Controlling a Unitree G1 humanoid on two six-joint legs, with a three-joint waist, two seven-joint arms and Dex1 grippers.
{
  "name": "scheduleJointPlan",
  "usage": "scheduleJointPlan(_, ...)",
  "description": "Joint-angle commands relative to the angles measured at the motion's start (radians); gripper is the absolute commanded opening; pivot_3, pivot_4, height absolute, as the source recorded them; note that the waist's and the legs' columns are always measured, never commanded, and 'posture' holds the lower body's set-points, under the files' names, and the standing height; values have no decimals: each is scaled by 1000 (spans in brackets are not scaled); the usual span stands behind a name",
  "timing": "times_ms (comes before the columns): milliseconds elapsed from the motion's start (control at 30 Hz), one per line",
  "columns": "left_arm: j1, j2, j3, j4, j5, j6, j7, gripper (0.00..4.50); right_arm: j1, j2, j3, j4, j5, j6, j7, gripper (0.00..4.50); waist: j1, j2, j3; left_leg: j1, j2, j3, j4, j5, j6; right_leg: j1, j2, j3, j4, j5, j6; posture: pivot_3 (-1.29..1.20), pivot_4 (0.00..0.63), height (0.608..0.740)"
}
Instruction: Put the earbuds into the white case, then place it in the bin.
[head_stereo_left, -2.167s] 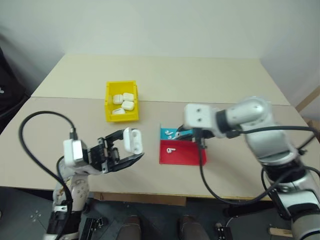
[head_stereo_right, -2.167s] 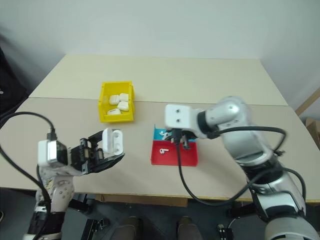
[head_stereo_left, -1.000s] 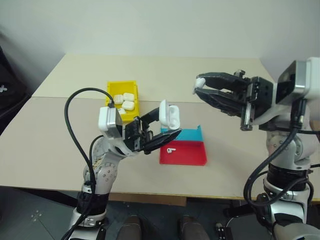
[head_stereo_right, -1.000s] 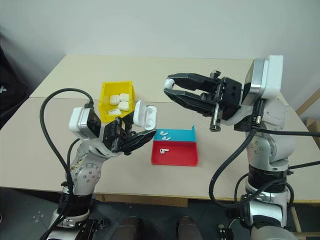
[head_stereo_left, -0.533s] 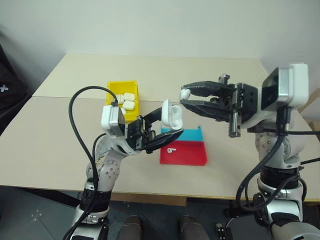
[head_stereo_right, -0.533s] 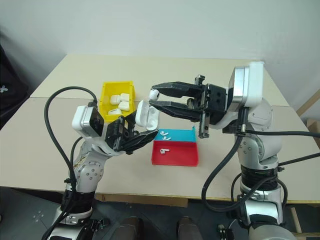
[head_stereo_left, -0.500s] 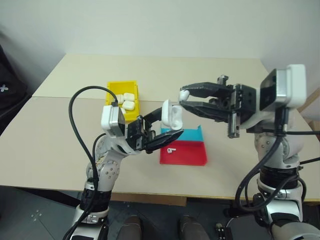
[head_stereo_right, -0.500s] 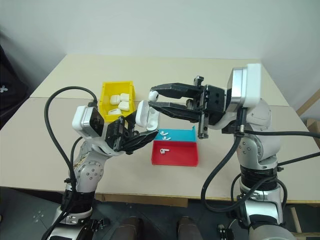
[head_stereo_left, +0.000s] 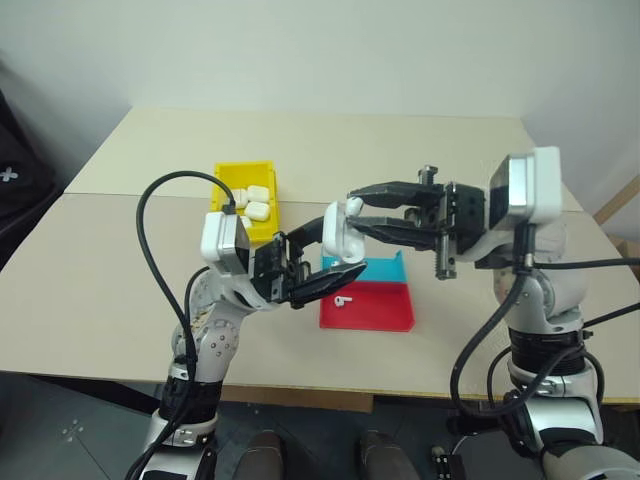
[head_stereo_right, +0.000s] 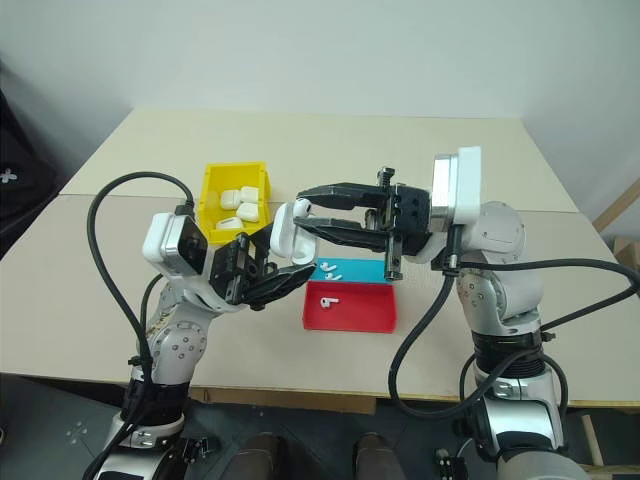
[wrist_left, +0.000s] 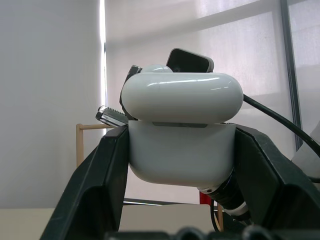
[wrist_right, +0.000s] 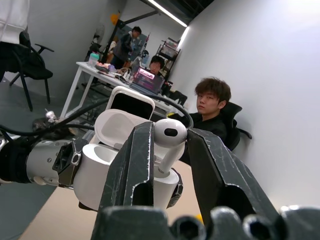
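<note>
Nearest, left hand (head_stereo_left: 318, 258) clamped on small glossy white rounded plastic case (head_stereo_left: 340, 228), lid flipped open, held above beige worktop (head_stereo_left: 120, 270). Right hand (head_stereo_left: 352, 212) pinching tiny glossy white earbud (wrist_right: 169, 134), stem just at the case mouth. Seating apparently underway; another earbud (head_stereo_left: 344, 299) left in shallow red tray (head_stereo_left: 385, 312), binning undone. Beyond, blue tray (head_stereo_left: 378, 269); farther, bright yellow upright-walled bin (head_stereo_left: 224, 185) with several white cases (head_stereo_left: 255, 199).

Both arms raised before the torso, left claw (head_stereo_left: 322, 250) angled up to the right, clamped tight, right claw (head_stereo_left: 352, 211) reaching left, nearly level, fingers (wrist_right: 135, 165) narrowly parted, tips meeting the left claw's
</note>
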Motion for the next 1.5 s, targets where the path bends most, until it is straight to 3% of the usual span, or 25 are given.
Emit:
scheduleJointPlan(33, -3, 1, 4, -27, -7, -7, 3, 2778, 4, -8, 2, -17, -2, -32, 15, 1267, 0, 0, 0, 0, 0, 0, 0, 0, 0, 0, 0, 0, 0, 0, 0, 0, 150, 740)
scheduleJointPlan(433, -12, -9, 0, -16, -1, -13, -1, 2778, 21, 3, 9, -9, -48, -142, 34, 1267, 0, 0, 0, 0, 0, 0, 0, 0, 0, 0, 0, 0, 0, 0, 0, 0, 150, 740)
scheduleJointPlan(600, -12, -12, 1, -10, 1, -15, -3, 2778, 25, -7, 18, -3, -70, -162, 24, 2775, 0, 0, 0, 0, 0, 0, 0, 0, 0, 0, 0, 0, 0, 0, 0, 0, 150, 740)
scheduleJointPlan(867, -6, -7, 11, 13, 23, -37, -6, 2778, 19, -38, 3, 7, -42, -136, 21, 2775, 0, 0, 0, 0, 0, 0, 0, 0, 0, 0, 0, 0, 0, 0, 0, 0, 150, 740)
scheduleJointPlan(1033, 41, 53, 53, 40, 59, -76, -32, 2778, -1, -132, -18, 29, -26, -21, 0, 2775, -1, 0, 0, 0, 0, 0, 0, 0, 0, 0, 0, 0, 0, 0, 0, 0, 150, 740)
scheduleJointPlan(1267, 192, 234, 192, 49, 70, -143, -126, 2778, -199, -325, 133, 186, -189, 221, 52, 2775, -13, 3, 2, 1, 1, 1, -2, 0, 0, -1, 0, 1, 0, 0, 0, 0, 150, 740)
scheduleJointPlan(1500, 362, 343, 300, 14, 79, -209, -173, 2778, -413, -298, 408, 423, -502, 189, 133, 2775, -25, 3, 2, 0, 1, 1, -4, 0, 0, -2, 0, 1, -2, 0, -1, 0, 150, 740)
